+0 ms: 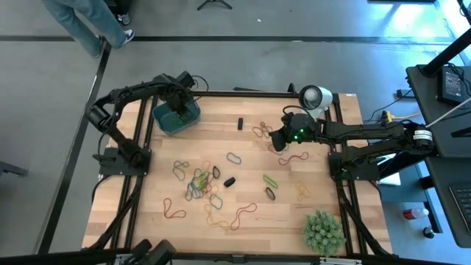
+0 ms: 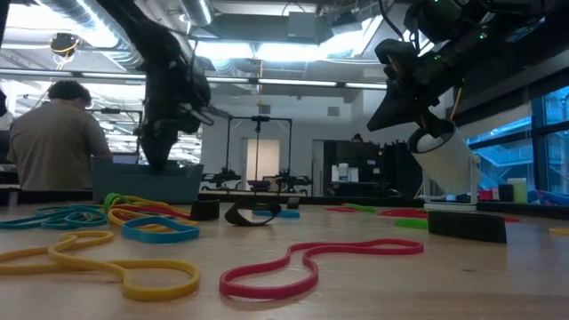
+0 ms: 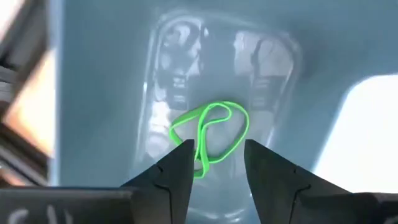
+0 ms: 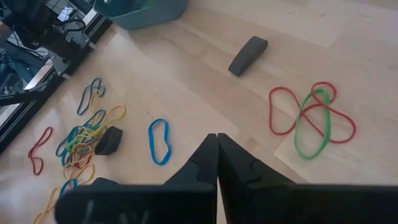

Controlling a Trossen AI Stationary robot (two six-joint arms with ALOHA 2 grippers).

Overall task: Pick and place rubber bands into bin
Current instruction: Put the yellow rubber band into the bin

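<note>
Over the bench's (image 1: 243, 173) far left corner, the left gripper (image 3: 217, 163) is hanging inside the bin (image 1: 176, 118), its fingers parted and releasing a green rubber band (image 3: 211, 134) that is lying on the bin floor between the tips; judged, the drop step is finishing. Near the far right edge, the right gripper (image 4: 216, 155) is waiting above the bench with fingers clenched on nothing, just beside a red-and-green tangle of rubber bands (image 4: 313, 118). Most loose bands (image 1: 200, 184) are lying scattered across the bench middle, awaiting pickup. Whether the green band is touching a fingertip is hard to make out; the bin's remaining contents are hidden.
</note>
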